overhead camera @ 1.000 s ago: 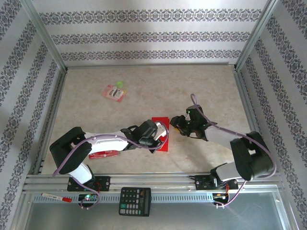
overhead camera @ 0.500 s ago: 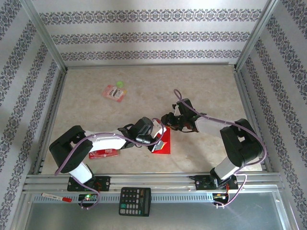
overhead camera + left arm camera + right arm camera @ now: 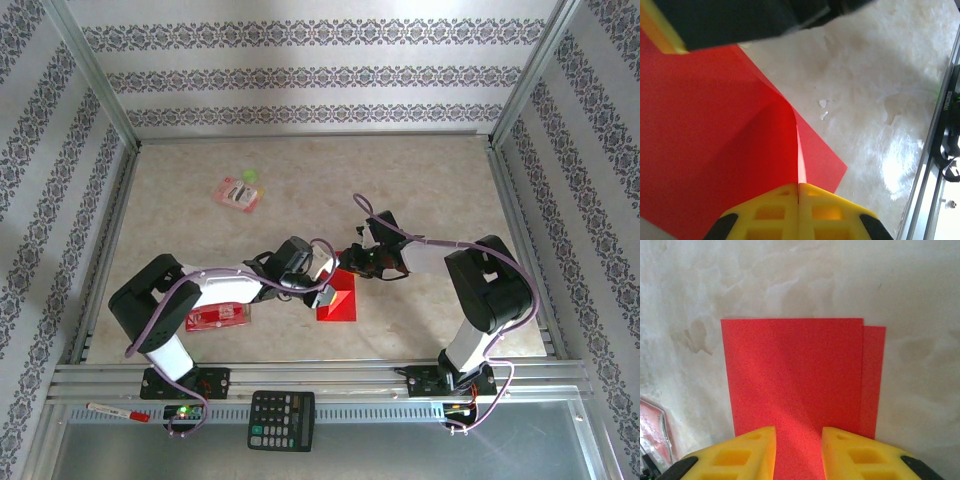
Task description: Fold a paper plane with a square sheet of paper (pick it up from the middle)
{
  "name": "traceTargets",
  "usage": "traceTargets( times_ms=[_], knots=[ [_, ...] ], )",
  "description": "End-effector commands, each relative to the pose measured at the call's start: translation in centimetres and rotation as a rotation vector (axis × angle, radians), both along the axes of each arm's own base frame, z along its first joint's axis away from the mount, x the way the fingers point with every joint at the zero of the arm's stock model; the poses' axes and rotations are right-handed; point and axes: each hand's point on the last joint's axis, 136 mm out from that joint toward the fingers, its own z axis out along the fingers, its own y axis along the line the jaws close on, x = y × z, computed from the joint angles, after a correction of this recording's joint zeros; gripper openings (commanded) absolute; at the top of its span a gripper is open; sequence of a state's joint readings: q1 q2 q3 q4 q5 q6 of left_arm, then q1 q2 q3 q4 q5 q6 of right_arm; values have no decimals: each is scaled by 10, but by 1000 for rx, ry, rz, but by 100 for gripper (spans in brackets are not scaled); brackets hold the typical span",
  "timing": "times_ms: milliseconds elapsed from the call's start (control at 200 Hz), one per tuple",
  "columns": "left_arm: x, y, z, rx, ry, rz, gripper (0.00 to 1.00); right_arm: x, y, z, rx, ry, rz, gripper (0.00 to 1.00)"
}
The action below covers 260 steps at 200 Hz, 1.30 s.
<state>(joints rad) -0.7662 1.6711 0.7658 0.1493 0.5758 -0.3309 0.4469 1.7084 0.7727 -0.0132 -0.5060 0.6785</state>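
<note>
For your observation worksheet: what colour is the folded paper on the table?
The paper is plain bright red; the right wrist view shows it best.

The square sheet of paper (image 3: 338, 303), plain bright red and unprinted, lies slightly near of centre on the tabletop (image 3: 420, 190). From above it reads as a small red rectangle, longer from near to far than from left to right. The right wrist view (image 3: 795, 375) shows it doubled over: the upper layer covers almost all of the lower, which shows as a narrow strip along one side. In the left wrist view (image 3: 705, 150) part of the sheet rises into a sharp ridge, pinched in the closed left gripper (image 3: 798, 187), and the rest lies flat.
</note>
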Motion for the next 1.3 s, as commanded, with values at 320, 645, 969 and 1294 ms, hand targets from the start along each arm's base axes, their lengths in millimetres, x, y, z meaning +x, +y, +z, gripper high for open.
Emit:
traceTargets(
  times_ms=[320, 645, 969, 1294],
  knots=[
    [23, 8, -1, -14, 54, 36, 0, -14, -12, -20, -69, 47, 35, 29],
    [11, 9, 0, -41, 98, 21, 0, -15, -13, -21, -71, 52, 28, 29],
    [13, 20, -10, -14, 121, 55, 1, -16, -10, -23, -67, 55, 44, 29],
    [20, 26, -14, -9, 139, 80, 1, -18, -9, -24, -67, 57, 51, 29]
  ],
)
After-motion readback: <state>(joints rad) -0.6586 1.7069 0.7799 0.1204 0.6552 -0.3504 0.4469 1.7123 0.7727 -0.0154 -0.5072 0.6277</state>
